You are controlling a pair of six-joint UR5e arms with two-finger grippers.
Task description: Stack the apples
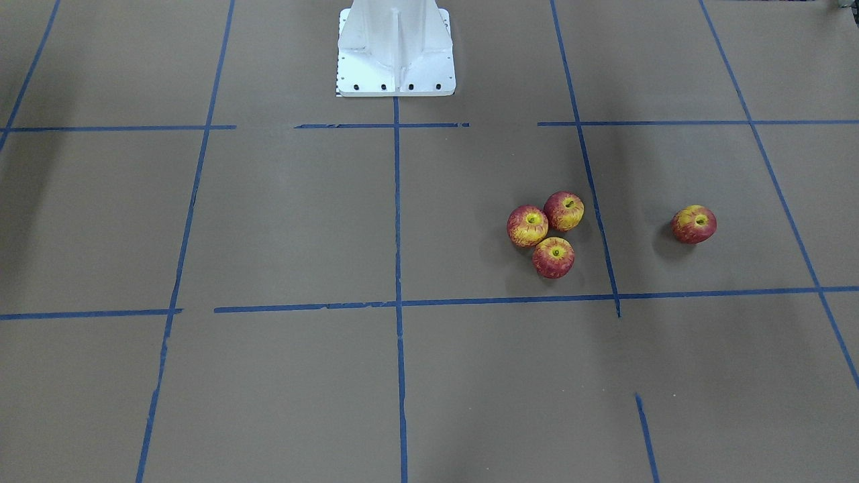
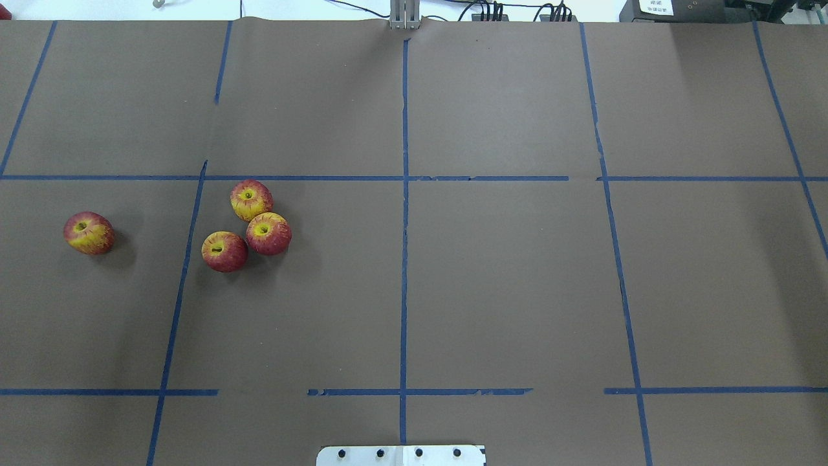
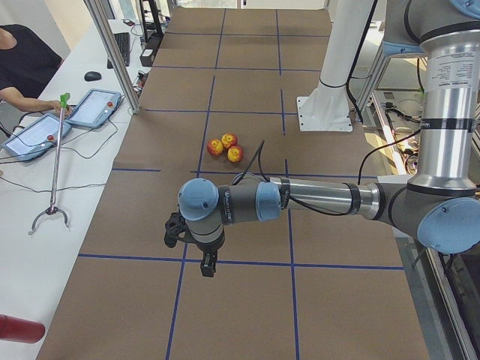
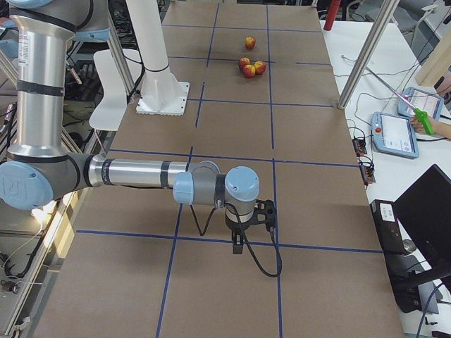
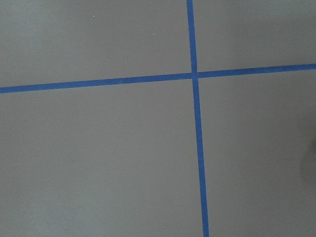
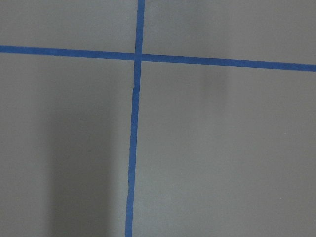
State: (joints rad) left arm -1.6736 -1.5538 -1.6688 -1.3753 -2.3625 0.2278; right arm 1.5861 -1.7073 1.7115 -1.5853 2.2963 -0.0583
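exterior left: left arm (image 3: 315, 198) horizontal, end effector (image 3: 208, 268) downward

Robotics laboratory. Work table (image 2: 517, 291) was papered brown and gridded with blue tape (image 2: 404, 259). White robot pedestal (image 1: 396, 54) stood bolted at upper centre. Jointed industrial arm (image 3: 315, 196) crossed mid-frame. White side bench (image 3: 30, 187) at left held tablet-style pendants (image 3: 94, 107), with an operator (image 3: 22, 64) at upper left. Cabling (image 2: 491, 10) ran along the top edge.
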